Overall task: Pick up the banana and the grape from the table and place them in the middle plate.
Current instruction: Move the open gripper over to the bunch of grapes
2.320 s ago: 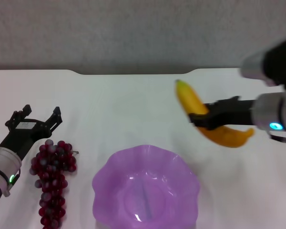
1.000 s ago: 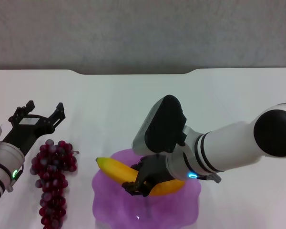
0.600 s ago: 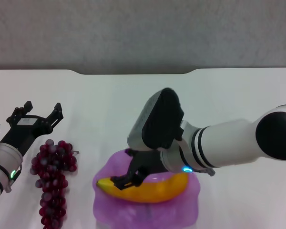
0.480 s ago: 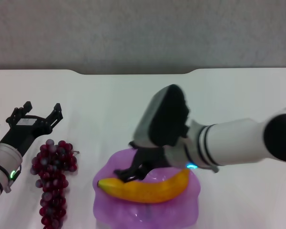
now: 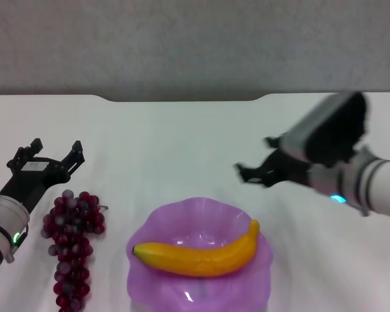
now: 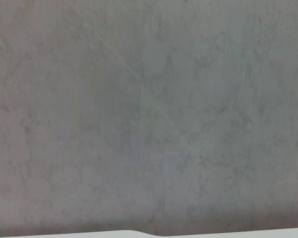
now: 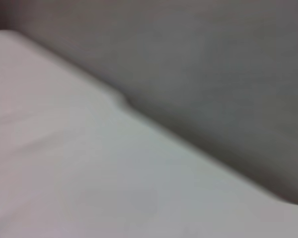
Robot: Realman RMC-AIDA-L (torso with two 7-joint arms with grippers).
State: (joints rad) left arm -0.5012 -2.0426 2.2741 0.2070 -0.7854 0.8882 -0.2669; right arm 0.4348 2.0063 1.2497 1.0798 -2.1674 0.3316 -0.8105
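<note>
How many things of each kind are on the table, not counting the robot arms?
Banana: 1
Grape bunch: 1
Purple plate: 1
Total: 3

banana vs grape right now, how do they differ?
Place: the banana lies inside the middle plate; the grape is on the table, to the plate's left.
Look: the banana is one smooth yellow-orange curve; the grape is a bumpy dark red-purple bunch.
Pose: the banana lies crosswise; the grape runs front to back.
Shared: neither is held. The open left hand hovers behind the grape, and the open right hand is off to the right.
</note>
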